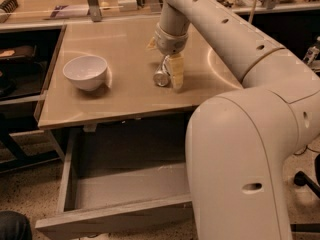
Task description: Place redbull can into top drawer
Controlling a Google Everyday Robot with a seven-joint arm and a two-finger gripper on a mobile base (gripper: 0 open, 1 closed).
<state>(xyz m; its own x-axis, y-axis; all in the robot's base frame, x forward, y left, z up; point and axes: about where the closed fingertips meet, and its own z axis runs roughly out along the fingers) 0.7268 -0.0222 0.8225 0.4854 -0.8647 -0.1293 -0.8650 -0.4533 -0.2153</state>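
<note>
The redbull can (161, 77) lies on its side on the beige tabletop (125, 91), its round end facing me. My gripper (168, 72) comes down from above and sits right over the can. One yellowish finger (177, 72) stands against the can's right side and the other shows behind its upper left, so the jaws look open around it. The top drawer (110, 218) is pulled out below the tabletop, with its grey bottom bare. My arm hides the drawer's right part.
A white bowl (86, 71) stands on the left of the tabletop. My arm's bulky white body (240, 164) fills the lower right. A shelf with small items runs behind the table. A dark object (12, 227) is at the bottom left corner on the floor.
</note>
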